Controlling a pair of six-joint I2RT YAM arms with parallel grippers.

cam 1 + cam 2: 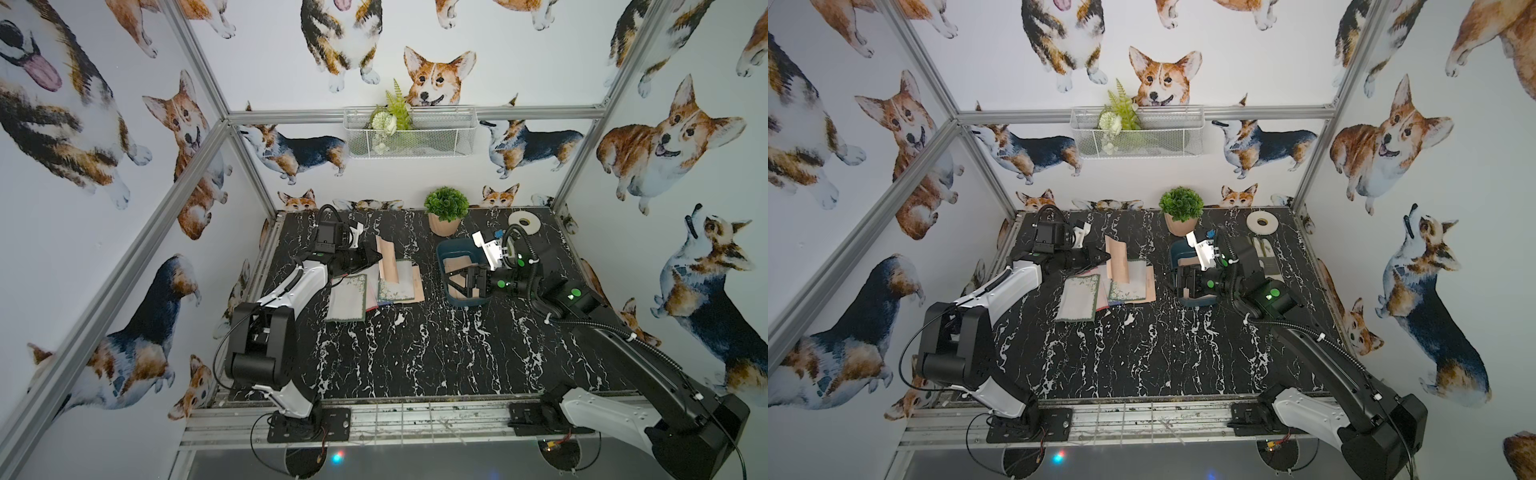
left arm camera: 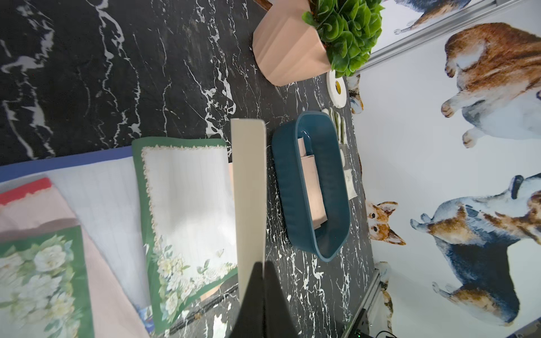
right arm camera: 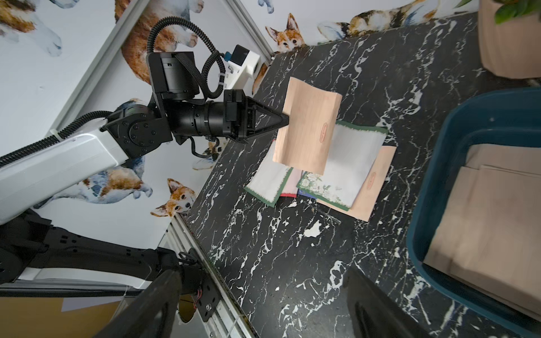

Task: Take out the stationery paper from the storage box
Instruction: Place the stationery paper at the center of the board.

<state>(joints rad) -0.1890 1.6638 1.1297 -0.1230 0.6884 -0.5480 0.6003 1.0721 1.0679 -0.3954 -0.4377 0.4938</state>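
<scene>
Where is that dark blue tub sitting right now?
In a top view the storage box sits on the right half of the table, just in front of the potted plant, with loose stationery paper spread to its left.

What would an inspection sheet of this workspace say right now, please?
Surface: black marble-patterned table, white veins.
Job's things: storage box holds peach sheets; pile of removed sheets lies on the table beside it.
Clutter: potted plant and tape roll at the back; glove right of the box.
Grippers: left gripper shut on the held sheet, above the pile; right gripper open over the box.
Cables: black corrugated hose along the right arm; no snag seen.
Surroundings: corgi wallpaper, metal frame, wire basket on the back wall.
</scene>
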